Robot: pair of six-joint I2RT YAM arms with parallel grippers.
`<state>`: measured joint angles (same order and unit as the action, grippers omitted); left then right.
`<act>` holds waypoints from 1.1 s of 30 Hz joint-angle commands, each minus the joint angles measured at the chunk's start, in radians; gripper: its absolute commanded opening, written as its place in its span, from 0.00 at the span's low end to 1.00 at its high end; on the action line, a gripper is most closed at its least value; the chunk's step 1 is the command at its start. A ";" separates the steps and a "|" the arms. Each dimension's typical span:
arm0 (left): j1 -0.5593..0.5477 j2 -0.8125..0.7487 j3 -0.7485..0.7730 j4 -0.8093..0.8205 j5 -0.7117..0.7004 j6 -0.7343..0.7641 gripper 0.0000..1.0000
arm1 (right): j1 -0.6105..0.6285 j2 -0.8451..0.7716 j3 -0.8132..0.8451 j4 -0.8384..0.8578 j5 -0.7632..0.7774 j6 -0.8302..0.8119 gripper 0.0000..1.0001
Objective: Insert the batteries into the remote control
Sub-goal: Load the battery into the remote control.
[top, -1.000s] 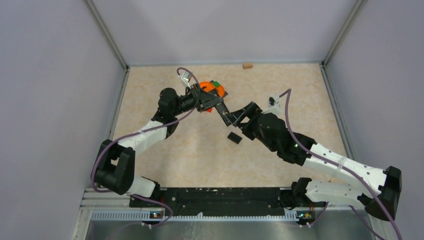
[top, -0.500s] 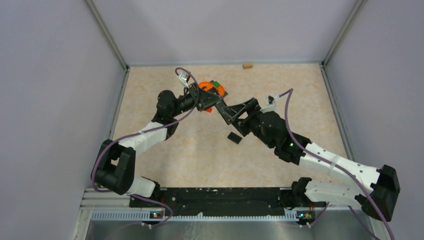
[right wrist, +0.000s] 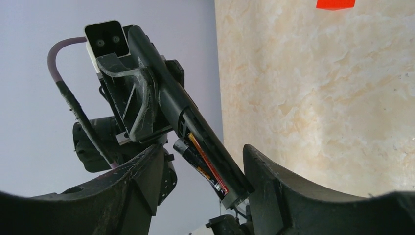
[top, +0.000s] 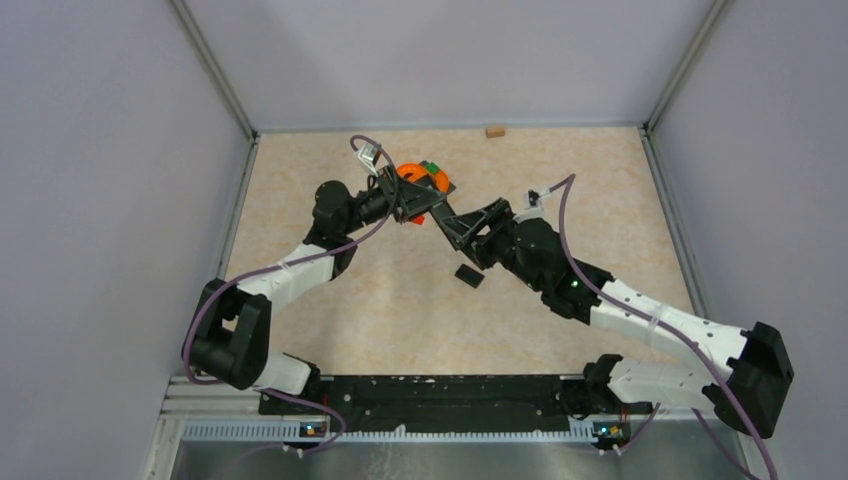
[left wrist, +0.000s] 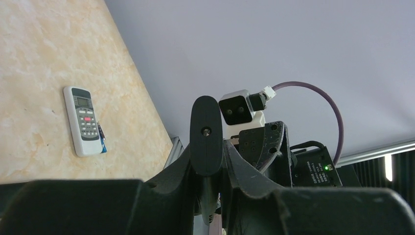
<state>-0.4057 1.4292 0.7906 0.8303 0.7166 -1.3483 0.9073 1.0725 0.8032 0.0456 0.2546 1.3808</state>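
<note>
My left gripper [top: 416, 205] is shut on a black remote control [top: 446, 218] and holds it above the table, pointing right. In the left wrist view the remote [left wrist: 206, 132] stands end-on between the shut fingers. My right gripper [top: 466, 230] is open, with its jaws on either side of the remote's free end. The right wrist view shows the remote [right wrist: 161, 78] with its compartment open. Batteries [right wrist: 199, 165], black with orange-red, lie in it; one sticks out sideways at its top. The right gripper [right wrist: 203, 152] is not closed on anything.
A black battery cover [top: 468, 275] lies on the table below the grippers. An orange object and green blocks [top: 427, 174] sit behind the left gripper. A wooden block [top: 494, 130] lies at the back wall. A white remote [left wrist: 84, 121] with a blue battery [left wrist: 103, 143] beside it lies on the table.
My right gripper has moved left, closer around the remote's free end. The left gripper has kept hold of the remote, shifting only slightly.
</note>
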 commanded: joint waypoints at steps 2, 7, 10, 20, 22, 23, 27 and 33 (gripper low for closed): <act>0.001 -0.051 -0.009 0.076 0.013 0.015 0.00 | -0.016 -0.006 -0.010 0.087 -0.033 0.010 0.60; 0.001 -0.061 -0.012 0.082 0.016 0.015 0.00 | -0.023 -0.012 -0.025 0.096 -0.044 0.016 0.51; 0.001 -0.064 -0.009 0.088 0.016 0.013 0.00 | -0.026 -0.015 -0.036 0.102 -0.052 0.020 0.46; 0.001 -0.044 0.000 0.105 0.011 -0.027 0.00 | -0.028 -0.029 -0.069 0.121 -0.061 0.012 0.35; 0.001 -0.038 0.000 0.113 0.012 -0.031 0.00 | -0.028 -0.036 -0.074 0.124 -0.054 -0.002 0.45; 0.001 -0.037 -0.001 0.111 0.011 -0.027 0.00 | -0.028 -0.043 -0.078 0.126 -0.047 -0.016 0.56; 0.005 -0.039 -0.008 0.083 0.014 0.012 0.00 | -0.040 -0.076 -0.079 0.111 -0.038 -0.116 0.79; 0.030 -0.083 -0.010 -0.072 0.011 0.146 0.00 | -0.116 -0.123 -0.086 0.027 -0.109 -0.217 0.80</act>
<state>-0.3958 1.4044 0.7803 0.8272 0.7216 -1.3148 0.8406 1.0016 0.7193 0.1143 0.1806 1.2629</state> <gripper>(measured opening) 0.239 0.806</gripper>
